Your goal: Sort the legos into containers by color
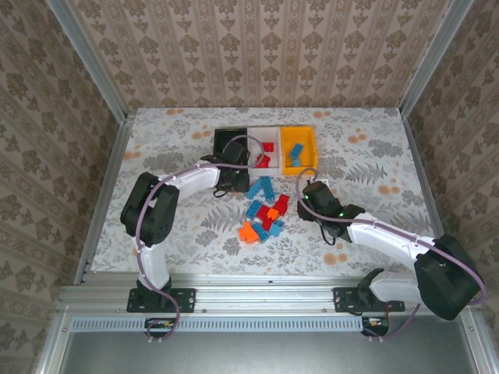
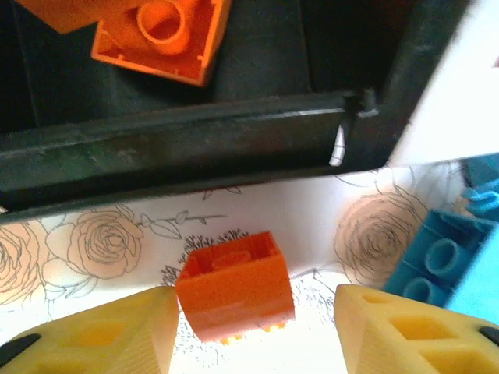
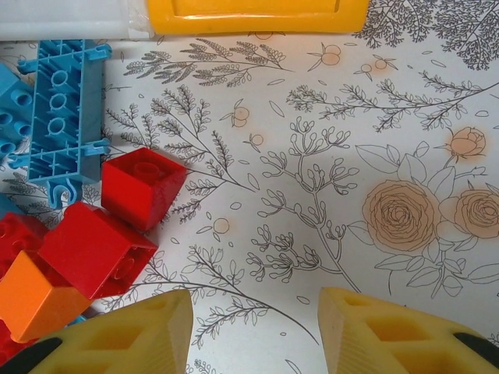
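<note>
Nearest the arm bases, mid-table: a loose heap of bricks (image 1: 263,214), blue, red and orange mixed, not yet sorted. Just right of that heap, the right gripper (image 3: 256,300), low over the flowered table (image 3: 405,117). Stands partly open, with bare table between the pads and nothing held. Faces a red brick (image 3: 143,185) to the left, close against a second red brick (image 3: 93,249) and an orange block (image 3: 35,300). Could pinch two colours at once from so tight a cluster, or shove neighbours about on the way in.

Farther out, the left gripper (image 2: 256,300), hard by the near wall of the black bin (image 2: 195,140). Stands open around an orange brick (image 2: 234,284), apparently resting on the table, outside the bin and just short of its wall. Sits close to it with one pad, perhaps touching; leaves a plain gap at the other. Could twist or squirt the brick aside if closed off-centre like this. Could knock it against the wall if lifted too little. Would leave it on the table if let go short of the rim.

Farthest, a row of three bins: black at left, already holding an orange piece (image 2: 160,35); white bin (image 1: 263,129) in the middle with red pieces (image 1: 267,148); yellow bin (image 1: 314,144) at right with a blue piece (image 1: 296,152).
</note>
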Robot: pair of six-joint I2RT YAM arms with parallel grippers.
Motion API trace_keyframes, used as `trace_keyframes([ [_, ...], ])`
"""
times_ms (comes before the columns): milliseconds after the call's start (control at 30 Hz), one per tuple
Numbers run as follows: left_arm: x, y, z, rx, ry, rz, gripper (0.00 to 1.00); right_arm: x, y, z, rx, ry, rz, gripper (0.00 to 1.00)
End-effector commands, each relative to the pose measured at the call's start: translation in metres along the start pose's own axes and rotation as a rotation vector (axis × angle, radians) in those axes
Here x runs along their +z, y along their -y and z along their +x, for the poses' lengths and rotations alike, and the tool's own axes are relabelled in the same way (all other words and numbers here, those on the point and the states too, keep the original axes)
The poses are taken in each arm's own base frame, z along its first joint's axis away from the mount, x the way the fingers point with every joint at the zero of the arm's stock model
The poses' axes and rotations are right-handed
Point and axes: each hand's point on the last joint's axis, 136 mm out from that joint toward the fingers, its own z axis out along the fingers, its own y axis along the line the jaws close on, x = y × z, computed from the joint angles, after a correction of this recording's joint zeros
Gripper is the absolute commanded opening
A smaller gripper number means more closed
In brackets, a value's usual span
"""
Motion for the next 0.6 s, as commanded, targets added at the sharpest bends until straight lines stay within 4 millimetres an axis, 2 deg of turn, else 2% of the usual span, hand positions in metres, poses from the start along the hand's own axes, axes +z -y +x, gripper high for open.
trace_keyframes([
  [0, 0.013, -0.005, 0.003, -0.006, -0.008, -0.042, 0.47, -0.002, 0.003, 0.002, 0.009, 0.000, 0.001, 0.48],
  [433, 0.014, -0.009, 0.008, 0.019, -0.001, -0.060, 0.34, -0.006, 0.004, -0.001, 0.010, 0.011, 0.003, 0.48],
  [567, 0.005, -0.005, 0.005, 0.024, 0.016, -0.040, 0.28, -0.007, 0.004, -0.002, 0.011, 0.012, 0.004, 0.47],
])
